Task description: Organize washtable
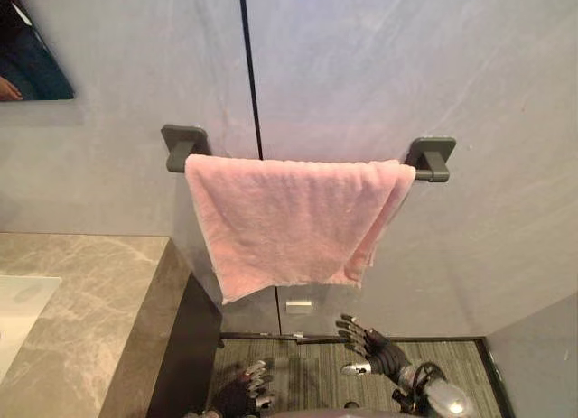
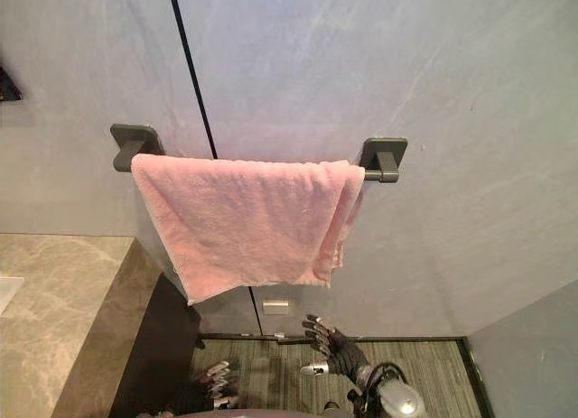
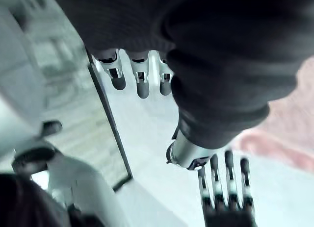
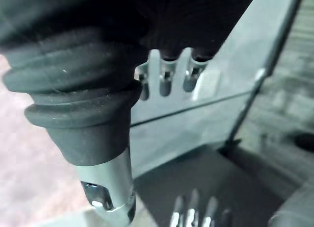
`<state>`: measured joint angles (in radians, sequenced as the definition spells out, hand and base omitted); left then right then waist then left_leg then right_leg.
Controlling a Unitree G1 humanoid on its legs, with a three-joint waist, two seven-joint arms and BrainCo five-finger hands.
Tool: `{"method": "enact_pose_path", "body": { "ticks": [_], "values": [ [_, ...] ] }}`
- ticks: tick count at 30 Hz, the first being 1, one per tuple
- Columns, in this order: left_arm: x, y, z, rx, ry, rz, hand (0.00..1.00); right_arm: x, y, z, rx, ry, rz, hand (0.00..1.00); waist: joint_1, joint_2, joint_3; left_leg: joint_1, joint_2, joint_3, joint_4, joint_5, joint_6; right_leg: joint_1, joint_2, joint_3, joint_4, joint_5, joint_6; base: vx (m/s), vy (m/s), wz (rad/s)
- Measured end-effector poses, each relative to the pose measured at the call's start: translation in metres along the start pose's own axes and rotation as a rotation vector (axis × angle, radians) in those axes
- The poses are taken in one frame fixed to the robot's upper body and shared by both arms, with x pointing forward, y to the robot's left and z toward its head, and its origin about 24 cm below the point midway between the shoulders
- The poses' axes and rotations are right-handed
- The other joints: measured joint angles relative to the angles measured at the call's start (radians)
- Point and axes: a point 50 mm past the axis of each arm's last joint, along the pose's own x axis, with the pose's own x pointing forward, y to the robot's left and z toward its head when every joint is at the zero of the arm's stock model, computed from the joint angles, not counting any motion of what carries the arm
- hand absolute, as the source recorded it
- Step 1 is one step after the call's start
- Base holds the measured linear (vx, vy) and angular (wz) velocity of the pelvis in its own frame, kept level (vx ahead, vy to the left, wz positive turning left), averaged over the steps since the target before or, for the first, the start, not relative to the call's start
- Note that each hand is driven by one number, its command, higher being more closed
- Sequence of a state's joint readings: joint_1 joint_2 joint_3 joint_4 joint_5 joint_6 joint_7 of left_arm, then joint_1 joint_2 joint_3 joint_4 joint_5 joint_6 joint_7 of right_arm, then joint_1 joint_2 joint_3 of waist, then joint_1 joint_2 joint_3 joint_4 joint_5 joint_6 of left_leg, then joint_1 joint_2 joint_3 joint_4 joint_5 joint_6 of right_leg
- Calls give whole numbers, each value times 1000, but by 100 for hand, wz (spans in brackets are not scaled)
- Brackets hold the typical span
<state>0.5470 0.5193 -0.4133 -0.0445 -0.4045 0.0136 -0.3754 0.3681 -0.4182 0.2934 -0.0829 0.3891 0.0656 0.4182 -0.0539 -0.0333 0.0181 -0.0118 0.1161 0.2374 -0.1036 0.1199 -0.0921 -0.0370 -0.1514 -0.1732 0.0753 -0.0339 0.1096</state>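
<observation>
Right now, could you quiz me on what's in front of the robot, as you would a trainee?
1. True or false: the right hand grips the pink towel.
2. What does the towel hang on? A: towel bar; B: hook; C: shelf.
3. Fill in: the left hand and the right hand, both open, are ___ the towel.
Key: 1 false; 2 A; 3 below.

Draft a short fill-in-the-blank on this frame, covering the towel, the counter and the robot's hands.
1. The towel draped over the wall bar is ___ in colour.
2. The marble counter sits to the towel's ___ side.
3. The left hand and right hand are both ___ the towel, holding nothing.
Missing words: pink; left; below.
</observation>
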Motion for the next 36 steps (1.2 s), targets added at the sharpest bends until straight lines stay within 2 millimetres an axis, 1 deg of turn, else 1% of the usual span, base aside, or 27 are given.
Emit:
{"method": "enact_pose_path", "body": {
  "ticks": [2, 4, 5, 6, 7, 8, 9, 11, 15, 16, 18, 21, 22, 23, 24, 25, 27, 30, 36],
  "values": [
    [1, -2, 19, -26, -71, -69, 0, 2, 2, 20, 3, -77, 53, 0, 2, -2, 0, 5, -4, -3, 0, 1, -1, 1, -5, -1, 9, -3, 3, 5, 10, 2],
    [8, -3, 53, -17, -195, -127, 0, 7, 7, 48, 6, -202, 118, 0, 1, 1, 4, 16, -11, -11, 0, 1, -1, 16, -12, -8, 11, -4, 5, 7, 25, 9],
    [10, -5, 62, -10, -234, -143, 0, 9, 9, 54, 3, -232, 138, 0, 1, 1, 4, 17, -12, -12, 0, 1, -1, 18, -14, -9, 13, -4, 6, -6, 25, 8],
    [13, -10, 80, -4, -314, -171, 0, 15, 15, 67, -5, -288, 177, 0, 4, 0, 5, 19, -13, -13, 0, 1, -1, 17, -15, -9, 18, -5, 8, -8, 18, 4],
    [14, -13, 90, 3, -356, -187, 0, 17, 19, 73, -5, -315, 194, 0, 5, -1, 7, 20, -14, -14, 0, 1, -1, 17, -16, -9, 22, -6, 8, 0, 0, 0],
    [16, -20, 106, -2, -440, -205, 0, 22, 25, 84, -7, -368, 231, 0, 8, -2, 10, 24, -15, -14, 0, 2, -1, 17, -18, -9, 30, -8, 9, 0, 0, 0],
    [18, -24, 116, -8, -500, -206, 0, 25, 30, 92, -5, -405, 242, 0, 11, -2, 10, 25, -15, -15, 0, 2, -1, 17, -19, -9, 34, -8, 9, 0, 0, 0],
    [22, -30, 133, -50, -620, -168, 0, 32, 37, 110, -7, -510, 231, 0, 14, -1, 13, 27, -17, -16, 0, 2, -1, 16, -22, -10, 43, -8, 8, 0, 0, 0],
    [28, -37, 148, -68, -738, -85, 0, 41, 43, 128, -11, -605, 202, 0, 15, -1, 15, 27, -17, -16, 0, 2, -1, 14, -21, -9, 44, -11, 3, 4, 5, -4],
    [45, -26, 161, 46, -778, 110, 0, 67, 45, 133, -54, -611, 133, 0, 18, 6, 23, 24, -15, -1, 0, 2, -1, -2, -18, 11, 49, -12, 1, 25, 19, -18],
    [46, -23, 161, 40, -779, 129, 0, 69, 45, 133, -52, -608, 125, 0, 15, 7, 26, 24, -15, 2, 0, 5, 4, -3, -18, 12, 50, -12, 0, 30, 8, -11],
    [53, -15, 167, 62, -780, 160, 0, 73, 40, 133, -39, -607, 99, 0, 14, 9, 28, 13, -11, 4, 0, 2, -1, -16, -15, 14, 49, -13, -4, -5, 0, -1],
    [59, -7, 173, 78, -783, 197, 0, 76, 34, 133, -36, -600, 75, 0, 15, 11, 28, -9, -7, 5, 0, 2, -1, -36, -11, 15, 46, -10, -7, 0, 0, 0],
    [62, -2, 175, 86, -783, 223, 0, 77, 32, 133, -34, -596, 64, 0, 15, 13, 29, -20, -4, 5, 0, 2, -1, -44, -8, 15, 41, -8, -5, -31, -19, -4],
    [64, 6, 179, 98, -782, 270, 0, 80, 26, 132, -16, -587, 28, 0, 14, 14, 30, -43, 0, 7, 0, 6, -3, -65, -2, 15, 36, -4, -6, -13, -17, -5],
    [63, 8, 180, 98, -787, 285, 0, 81, 24, 131, -7, -584, 14, 0, 14, 14, 30, -48, 1, 7, 0, 7, -3, -71, 0, 15, 34, -3, -6, 31, -25, -7],
    [62, 13, 182, 108, -795, 317, 0, 81, 12, 126, -17, -552, -45, 0, 11, 13, 30, -51, 7, 8, 0, 8, -2, -72, 4, 17, 25, -2, -7, 80, -20, -5],
    [62, 19, 184, 115, -792, 338, 0, 78, 2, 127, -26, -553, -87, 0, 11, 13, 30, -59, 11, 9, 0, 11, 2, -72, 10, 17, 18, 9, -10, 98, -18, -3],
    [68, 22, 177, 112, -766, 356, 0, 76, 0, 125, -45, -550, -103, 0, 6, 13, 30, -68, 13, 9, 0, 11, 2, -72, 13, 16, 7, 13, -12, 43, -4, -1]
  ]
}}
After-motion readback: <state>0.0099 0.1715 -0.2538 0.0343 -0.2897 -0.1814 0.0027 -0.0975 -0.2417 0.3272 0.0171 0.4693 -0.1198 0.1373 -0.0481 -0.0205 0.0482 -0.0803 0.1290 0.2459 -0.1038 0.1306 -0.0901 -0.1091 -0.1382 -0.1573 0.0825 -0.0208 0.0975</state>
